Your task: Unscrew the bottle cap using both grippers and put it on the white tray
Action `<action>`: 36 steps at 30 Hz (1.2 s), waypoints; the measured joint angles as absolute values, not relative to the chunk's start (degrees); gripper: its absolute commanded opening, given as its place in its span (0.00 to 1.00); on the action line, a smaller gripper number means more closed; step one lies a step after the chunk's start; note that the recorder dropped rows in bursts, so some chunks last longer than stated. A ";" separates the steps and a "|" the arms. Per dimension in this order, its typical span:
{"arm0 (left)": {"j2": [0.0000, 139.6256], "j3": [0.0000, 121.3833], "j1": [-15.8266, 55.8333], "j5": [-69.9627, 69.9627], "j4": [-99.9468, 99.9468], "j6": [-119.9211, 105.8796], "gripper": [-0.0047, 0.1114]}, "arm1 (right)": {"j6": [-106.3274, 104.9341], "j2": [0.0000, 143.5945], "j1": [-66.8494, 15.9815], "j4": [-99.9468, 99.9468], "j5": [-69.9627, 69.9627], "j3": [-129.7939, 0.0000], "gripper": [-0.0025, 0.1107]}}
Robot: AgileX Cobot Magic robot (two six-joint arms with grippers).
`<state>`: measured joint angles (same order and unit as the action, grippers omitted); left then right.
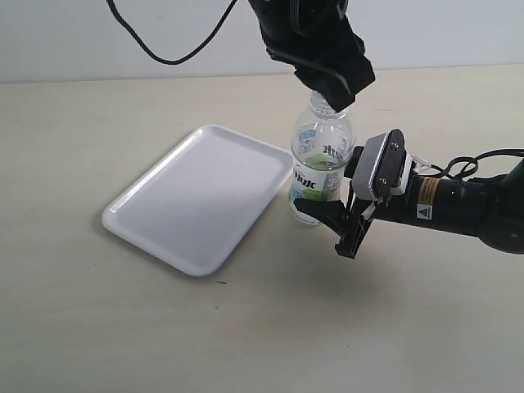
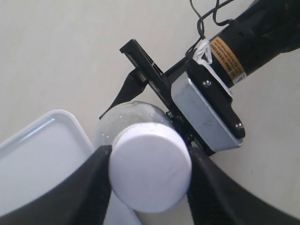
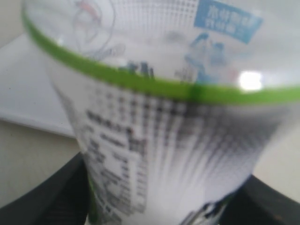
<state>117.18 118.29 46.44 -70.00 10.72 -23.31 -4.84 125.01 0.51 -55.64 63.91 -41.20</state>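
Observation:
The clear bottle (image 1: 318,168) with its lime label stands upright on the table, just right of the white tray (image 1: 176,201). My all-black left gripper (image 1: 329,100) comes down from above and hides the cap in the exterior view. The left wrist view shows the white bottle cap (image 2: 150,168) pinched between both fingers of the left gripper (image 2: 151,177), directly over the bottle's shoulder (image 2: 124,117). From the right, my right gripper (image 1: 332,221), with its white-grey block (image 1: 381,164), is shut on the bottle's lower body. Up close, the label (image 3: 164,140) fills the space between the right gripper's (image 3: 164,204) fingers (image 3: 51,197).
The tray's near corner (image 2: 42,159) lies just beside the bottle and also shows behind it (image 3: 28,89). A black cable (image 1: 164,51) hangs at the back. The beige table (image 1: 262,327) runs around everything.

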 measured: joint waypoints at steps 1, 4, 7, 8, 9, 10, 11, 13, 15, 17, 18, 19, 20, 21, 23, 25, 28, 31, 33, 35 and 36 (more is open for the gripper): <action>117.07 118.73 46.44 -70.00 10.72 -23.43 0.04 | -4.84 125.01 0.51 -55.64 63.91 -41.20 0.02; 116.94 120.13 46.35 -70.00 10.72 -23.67 0.04 | -4.61 125.01 0.51 -55.41 63.89 -41.20 0.02; 116.81 121.43 46.35 -70.08 9.95 -24.40 0.04 | -4.61 125.01 0.51 -55.41 63.78 -41.20 0.02; 116.54 121.91 46.35 -70.08 9.18 -24.77 0.04 | -4.46 125.01 0.51 -55.41 63.65 -41.20 0.02; 116.16 122.02 46.35 -70.08 8.12 -24.99 0.04 | -4.36 125.01 0.51 -55.41 63.66 -41.20 0.02; 115.73 122.02 46.32 -70.08 7.10 -24.99 0.04 | -4.25 125.01 0.51 -55.30 63.66 -41.20 0.02; 115.08 122.02 46.05 -70.08 5.81 -24.99 0.04 | -4.07 125.01 0.51 -55.17 63.54 -41.20 0.02; 113.60 122.02 45.25 -70.19 3.78 -24.99 0.04 | -3.95 125.01 0.51 -55.19 63.54 -41.20 0.02; 111.81 122.07 43.46 -70.19 2.83 -24.72 0.04 | -3.74 125.01 0.51 -55.19 63.45 -41.20 0.02; 110.36 121.92 41.20 -70.19 2.12 -22.95 0.04 | -3.74 125.01 0.51 -55.19 63.45 -41.27 0.02; 109.68 121.24 39.97 -70.06 1.84 -22.24 0.04 | -3.63 125.01 0.51 -55.19 63.45 -41.32 0.02; 109.16 120.22 38.90 -69.97 1.55 -21.90 0.04 | -3.52 125.01 0.51 -55.19 63.30 -41.42 0.02; 108.89 119.14 37.92 -69.97 1.29 -21.60 0.04 | -3.52 125.01 0.51 -55.19 63.30 -41.42 0.02; 108.89 117.53 37.14 -69.97 0.89 -21.60 0.04 | -3.42 125.01 0.51 -55.19 63.30 -41.42 0.02; 109.21 113.68 36.29 -69.93 0.47 -21.60 0.04 | -3.42 125.01 0.51 -55.19 63.30 -41.42 0.02; 110.19 109.44 35.75 -69.93 0.47 -21.90 0.04 | -3.42 125.01 0.51 -55.19 63.30 -41.42 0.02; 111.68 103.57 35.21 -68.84 0.47 -21.99 0.04 | -3.38 125.01 0.51 -55.19 63.30 -41.42 0.02; 113.08 98.90 34.72 -64.41 0.33 -22.27 0.04 | -3.27 125.01 0.51 -55.19 63.30 -41.42 0.02; 114.04 96.30 34.34 -61.93 0.33 -22.73 0.04 | -3.27 125.01 0.51 -55.19 63.30 -41.42 0.02; 114.82 94.22 33.90 -59.93 0.33 -23.20 0.04 | -3.27 125.01 0.51 -55.19 63.30 -41.42 0.02; 115.37 93.23 33.45 -59.06 0.50 -23.30 0.04 | -3.27 125.01 0.51 -55.19 63.30 -41.42 0.02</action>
